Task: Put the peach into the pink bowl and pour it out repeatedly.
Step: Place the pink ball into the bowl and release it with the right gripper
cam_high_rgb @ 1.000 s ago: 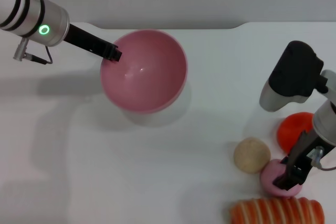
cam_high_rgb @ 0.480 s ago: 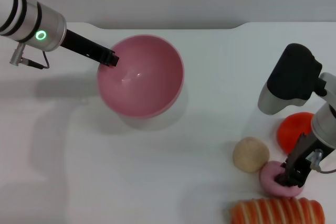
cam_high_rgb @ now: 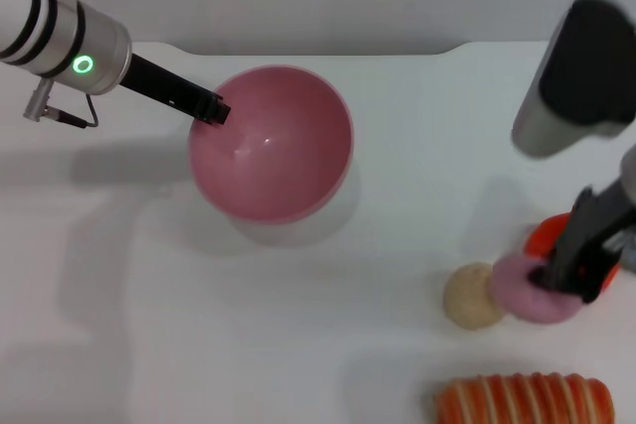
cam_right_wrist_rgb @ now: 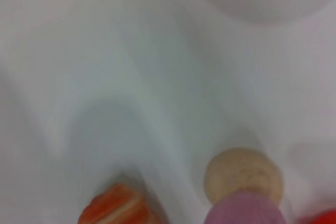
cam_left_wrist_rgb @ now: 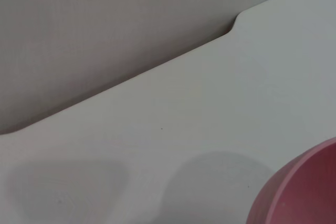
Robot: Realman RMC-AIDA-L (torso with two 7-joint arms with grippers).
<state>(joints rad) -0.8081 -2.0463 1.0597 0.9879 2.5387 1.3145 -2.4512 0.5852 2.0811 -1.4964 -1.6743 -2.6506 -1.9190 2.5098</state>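
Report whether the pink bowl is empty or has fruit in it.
Empty. The head view shows the pink bowl's bare inside, the left tool at its rim. The peach is outside it, in the right tool.

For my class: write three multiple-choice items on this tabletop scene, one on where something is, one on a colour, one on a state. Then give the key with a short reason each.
1. Where is the left gripper?
A. at the pink bowl's rim
B. over the striped item
C. beside the beige ball

2. What colour is the ball next to the peach?
A. green
B. beige
C. blue

3. What is in the pink bowl?
A. the peach
B. the orange-red fruit
C. nothing

Key: 1 A, its tip grips the rim. 2 B, a pale beige sphere. 3 C, its inside is bare; the peach sits in the right gripper.
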